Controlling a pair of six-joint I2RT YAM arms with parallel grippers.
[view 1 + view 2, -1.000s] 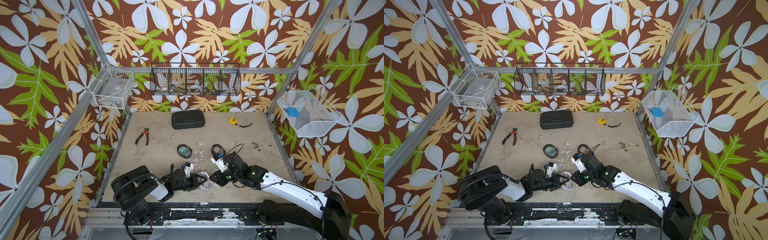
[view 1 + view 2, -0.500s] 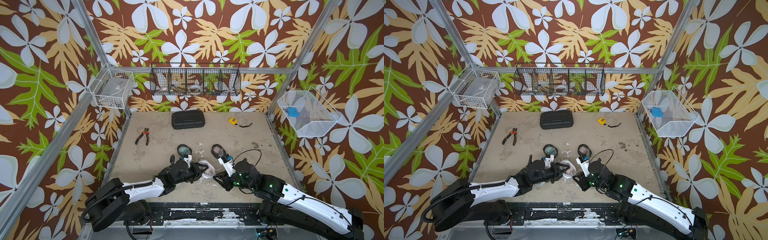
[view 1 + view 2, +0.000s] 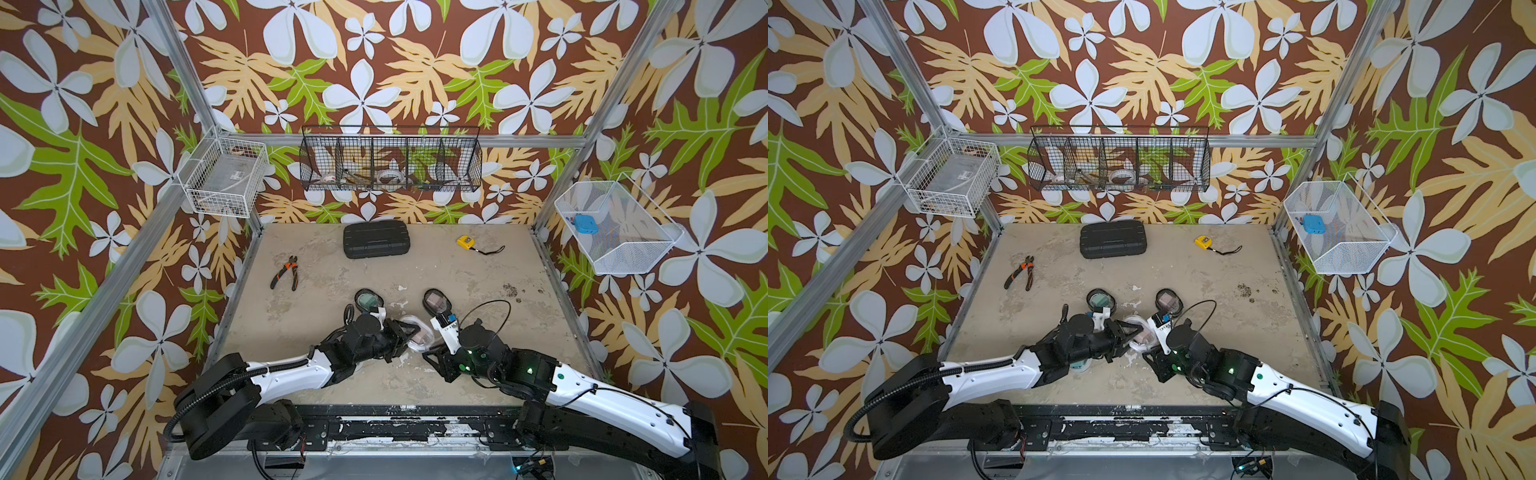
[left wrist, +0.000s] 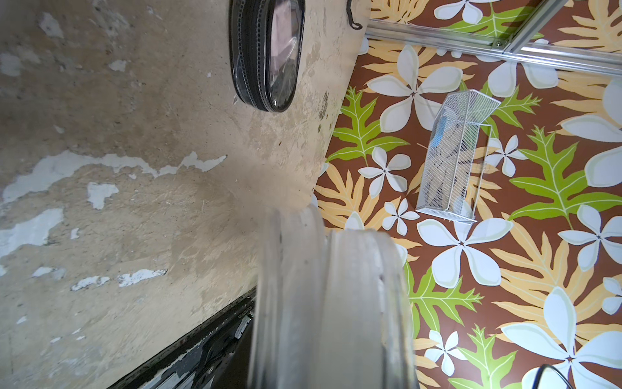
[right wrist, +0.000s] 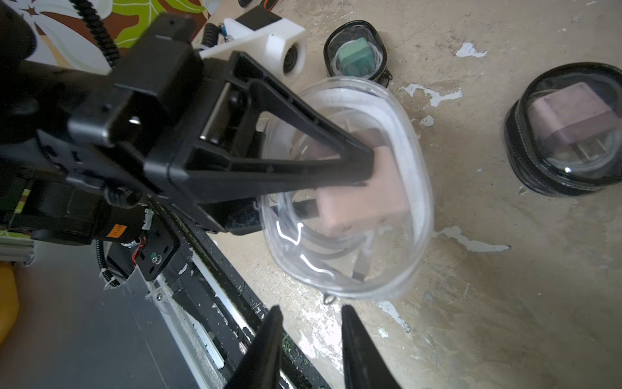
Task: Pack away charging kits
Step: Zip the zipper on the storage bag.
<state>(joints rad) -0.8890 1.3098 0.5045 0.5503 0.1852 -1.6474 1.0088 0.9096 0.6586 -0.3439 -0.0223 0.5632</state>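
Observation:
My left gripper [image 3: 406,333] is shut on a clear oval case [image 3: 419,334] [image 3: 1143,336] and holds it on edge well above the table. Through the wall of the clear oval case [image 5: 350,269] I see a dusty-pink plug [image 5: 367,205] and a white cable. One black finger [image 5: 303,141] of the left gripper crosses the case's face. My right gripper [image 5: 309,315] is open just short of the case's rim, with nothing between its fingers. Two black-rimmed cases lie beyond: one with a teal plug [image 3: 368,299] [image 5: 355,55], one with a pink plug [image 3: 435,300] [image 5: 568,134].
A black ribbed case [image 3: 377,240], pliers [image 3: 286,272] and a yellow tape measure [image 3: 465,242] lie toward the back. A black wire basket [image 3: 390,160] and a white one [image 3: 224,183] hang on the walls. A mesh basket [image 3: 623,249] at the right holds a blue block [image 3: 585,224].
The left arm has reached out from the front edge and carried the clear case toward the middle. The right gripper has drawn back from the case and its jaws have widened.

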